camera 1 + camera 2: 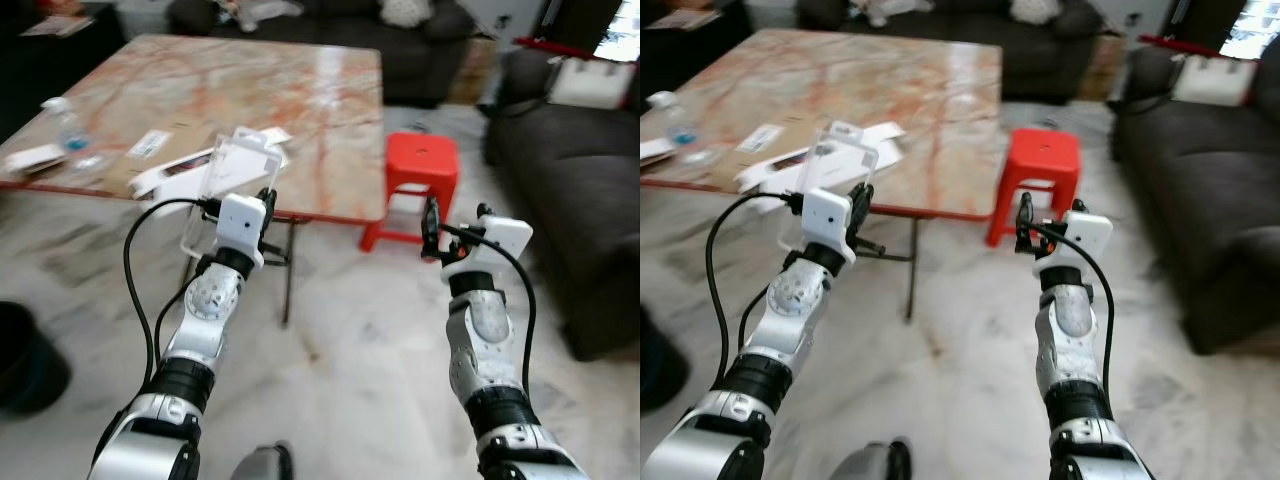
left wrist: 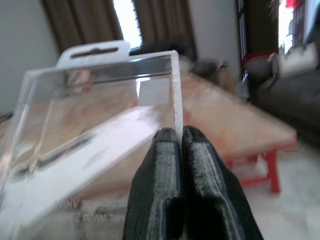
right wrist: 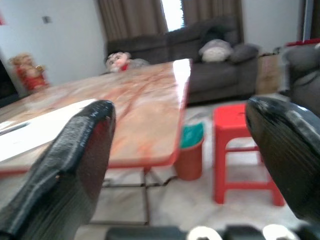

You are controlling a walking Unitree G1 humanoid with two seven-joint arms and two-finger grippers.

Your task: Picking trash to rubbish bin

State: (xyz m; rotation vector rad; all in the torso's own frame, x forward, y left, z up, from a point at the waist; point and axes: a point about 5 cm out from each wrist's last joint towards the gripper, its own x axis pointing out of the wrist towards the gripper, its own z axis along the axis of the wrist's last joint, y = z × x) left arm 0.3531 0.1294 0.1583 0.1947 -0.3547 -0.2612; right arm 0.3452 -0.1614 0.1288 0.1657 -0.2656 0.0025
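1. Marble table (image 1: 300, 100) across the upper half of the frame.
2. Clear plastic package (image 1: 225, 180) left of centre, raised off the tabletop edge, pinched by left gripper (image 2: 181, 137) clamped tight on its rim, presumably for carrying binward.
3. Right gripper (image 3: 180, 150) spread wide, empty.
4. Orange bin (image 3: 191, 157) under the table in the right wrist view; possibly another dark bin (image 1: 25, 355) lower left.

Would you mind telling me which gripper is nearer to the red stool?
The right. The right gripper hangs open just in front of the red stool; the left gripper, pinching the clear plastic package, sits further away, by the table.
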